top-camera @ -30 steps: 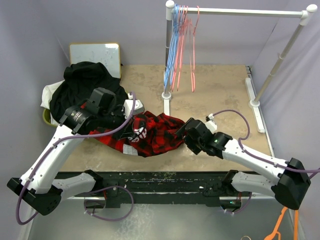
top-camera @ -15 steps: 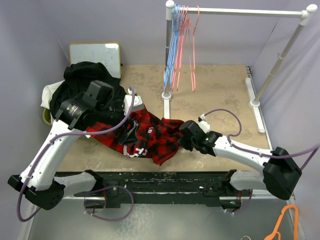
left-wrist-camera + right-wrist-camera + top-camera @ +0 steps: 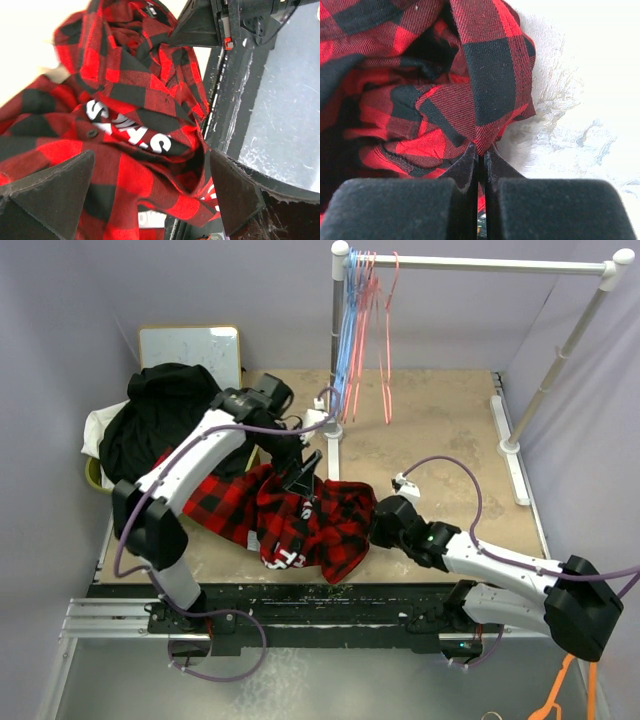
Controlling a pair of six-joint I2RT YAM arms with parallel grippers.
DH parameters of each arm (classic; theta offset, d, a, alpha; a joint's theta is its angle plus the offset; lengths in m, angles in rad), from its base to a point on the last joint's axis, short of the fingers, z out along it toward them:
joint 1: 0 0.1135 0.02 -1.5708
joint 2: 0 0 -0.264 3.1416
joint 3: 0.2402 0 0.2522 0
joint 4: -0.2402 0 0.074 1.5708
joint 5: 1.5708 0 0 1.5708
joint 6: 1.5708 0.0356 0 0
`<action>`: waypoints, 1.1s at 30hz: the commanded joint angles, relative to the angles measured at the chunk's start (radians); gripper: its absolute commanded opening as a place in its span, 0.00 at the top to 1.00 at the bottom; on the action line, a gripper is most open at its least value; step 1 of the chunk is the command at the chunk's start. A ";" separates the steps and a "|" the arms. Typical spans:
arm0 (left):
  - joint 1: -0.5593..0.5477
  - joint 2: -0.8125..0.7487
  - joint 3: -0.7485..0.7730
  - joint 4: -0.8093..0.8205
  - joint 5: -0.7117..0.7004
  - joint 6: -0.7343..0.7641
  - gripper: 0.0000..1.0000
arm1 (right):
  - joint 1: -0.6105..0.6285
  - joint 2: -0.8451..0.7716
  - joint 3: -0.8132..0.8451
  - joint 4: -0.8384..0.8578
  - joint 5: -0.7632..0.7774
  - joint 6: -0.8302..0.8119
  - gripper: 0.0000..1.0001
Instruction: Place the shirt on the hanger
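The red-and-black check shirt (image 3: 285,515) lies crumpled on the table's near middle, its white lettering (image 3: 125,131) showing among the folds. My left gripper (image 3: 305,473) hovers open just above the shirt's upper part; in its wrist view the fingers (image 3: 50,192) stand wide apart over the cloth (image 3: 130,75), holding nothing. My right gripper (image 3: 372,525) is at the shirt's right edge, shut on a fold of the check cloth (image 3: 490,100), with the fingertips (image 3: 470,162) pinched on it. The pale-pink hangers hang on the rail at the back.
Light-blue hangers (image 3: 343,340) hang beside the pink ones on the white rack (image 3: 470,265), whose post (image 3: 335,430) stands just behind the shirt. A black garment (image 3: 165,420) over white cloth (image 3: 95,430) sits back left, near a white board (image 3: 190,345). An orange hanger (image 3: 558,695) lies below the table.
My left gripper opened, let go of the shirt and swung from the left toward the back middle. My right gripper closed on the shirt's right edge. The shirt shifted toward the front.
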 commanded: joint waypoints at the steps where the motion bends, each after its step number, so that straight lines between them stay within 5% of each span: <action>1: -0.045 0.050 0.052 -0.004 0.116 0.032 0.01 | 0.002 -0.063 -0.066 0.152 -0.052 -0.122 1.00; 21: -0.094 0.251 0.005 0.276 -0.130 -0.143 0.05 | 0.001 -0.086 -0.110 0.261 -0.092 -0.186 1.00; 26: -0.094 0.253 -0.018 0.266 -0.078 -0.148 0.47 | 0.001 -0.090 -0.114 0.246 -0.096 -0.169 1.00; 29: -0.094 0.224 -0.049 0.245 -0.073 -0.130 0.92 | 0.002 -0.101 -0.113 0.246 -0.098 -0.176 1.00; 30: -0.094 0.205 -0.058 0.236 -0.073 -0.125 1.00 | 0.001 -0.106 -0.109 0.240 -0.097 -0.181 1.00; 33: -0.094 0.101 -0.093 0.216 -0.060 -0.111 1.00 | 0.002 -0.122 -0.096 0.212 -0.099 -0.190 1.00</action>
